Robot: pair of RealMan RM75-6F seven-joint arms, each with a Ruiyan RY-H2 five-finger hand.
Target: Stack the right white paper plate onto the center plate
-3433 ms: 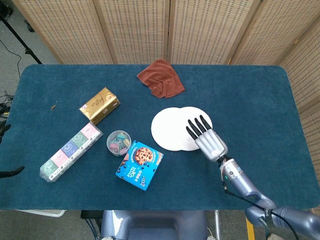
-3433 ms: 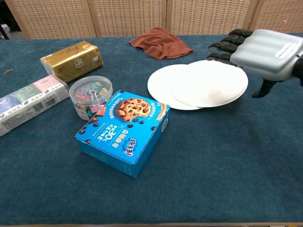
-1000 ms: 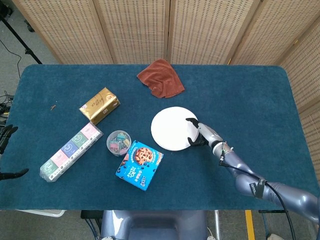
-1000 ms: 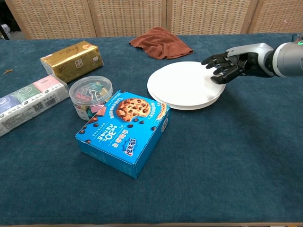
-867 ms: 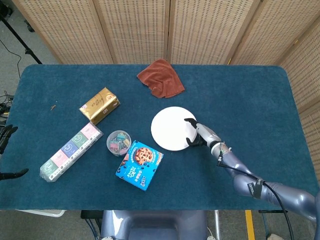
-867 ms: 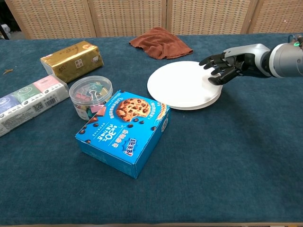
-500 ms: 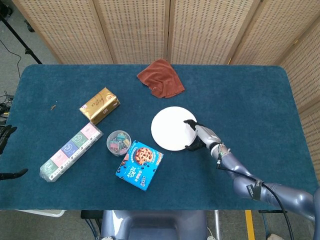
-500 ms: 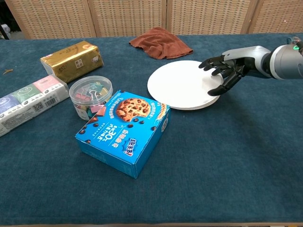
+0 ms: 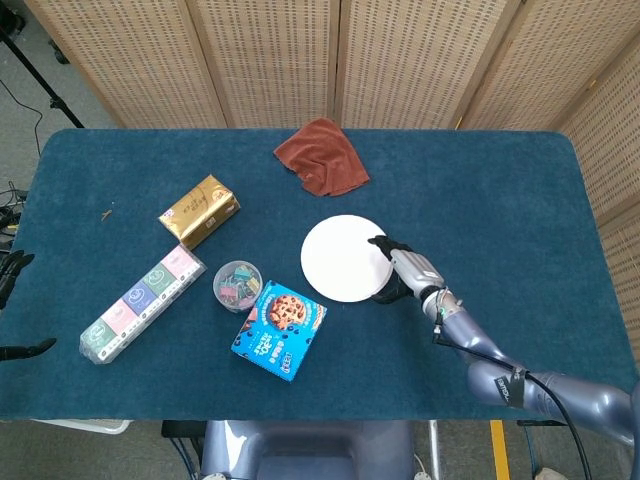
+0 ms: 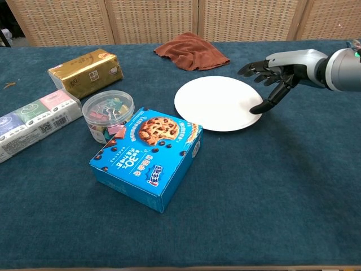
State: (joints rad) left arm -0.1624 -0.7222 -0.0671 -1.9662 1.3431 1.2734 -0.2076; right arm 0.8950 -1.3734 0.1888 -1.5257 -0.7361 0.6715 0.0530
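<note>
One hand shows in both views, the right hand [image 10: 274,76], spread wide and holding nothing, with one dark fingertip [image 10: 257,108] at the right rim of the plates [image 10: 217,103]. Nearest the robot lies the blue cookie box [image 10: 148,156] on the blue table [image 10: 271,197]. Just behind it stands the clear tub of clips [image 10: 108,114], with the long pack of tissues [image 10: 34,123] to its left and the gold packet [image 10: 87,71] farther back. The plates sit right of the tub, near the middle of the table, and the rust-red cloth [image 10: 190,51] lies beyond them near the far edge.

A few seconds ago the right-hand plate only partly overlapped the center one, jutting out to the right. Now the two read as a single round white disc; the top plate covers the lower one. A second ago the fingers curled over the rim, and one fingertip is still there.

The lower plate is hidden, so how squarely the two line up cannot be made out. In the chest view the right arm [image 10: 344,69] is cut off at the frame edge. The left hand is out of sight in the chest view. A small brown speck [image 9: 106,212] on the far left of the table is too small to identify.
</note>
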